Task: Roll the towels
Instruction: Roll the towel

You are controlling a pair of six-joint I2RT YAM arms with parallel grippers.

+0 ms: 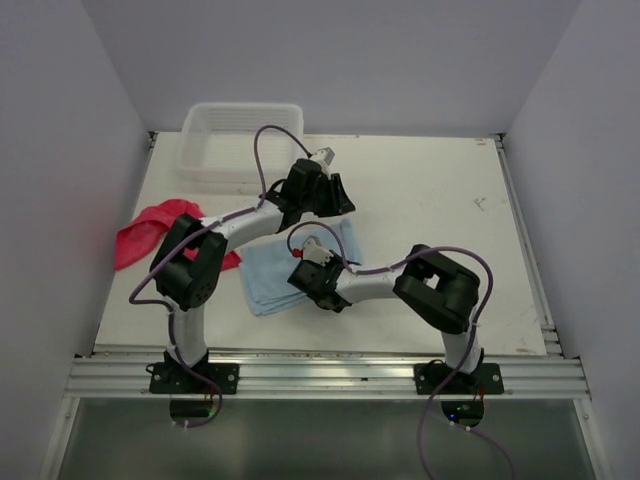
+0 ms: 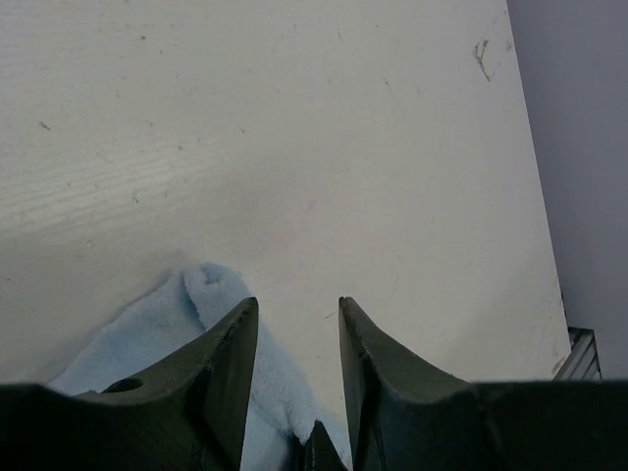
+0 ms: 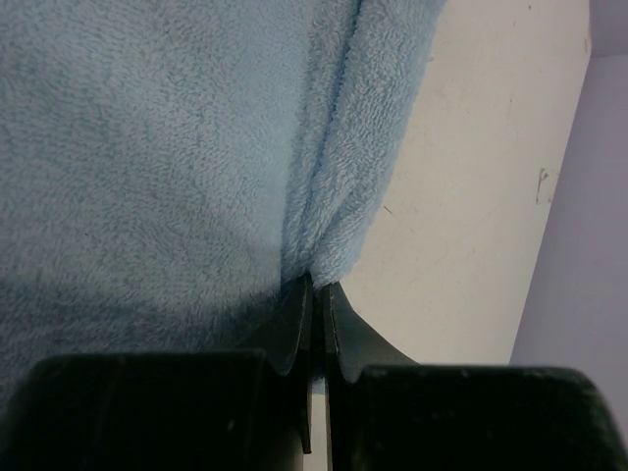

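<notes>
Okay, the blue towel (image 1: pixel 268 278) lies folded flat mid-worktop (image 1: pixel 430 200), between both arms. The right pincer (image 3: pixel 316 294) is nearer: jaws together, tips touching the towel's folded edge. That edge runs straight ahead from the tips, with the cloth spreading to the left in the wrist view. I can't tell if any cloth is caught. The left pincer (image 2: pixel 297 324) sits at the towel's far corner, jaws apart, with blue cloth under its left finger and bare worktop ahead. A roll would likely start from the right pincer's edge. The red towel (image 1: pixel 150 228) is bunched at the left side, well apart from both pincers.
</notes>
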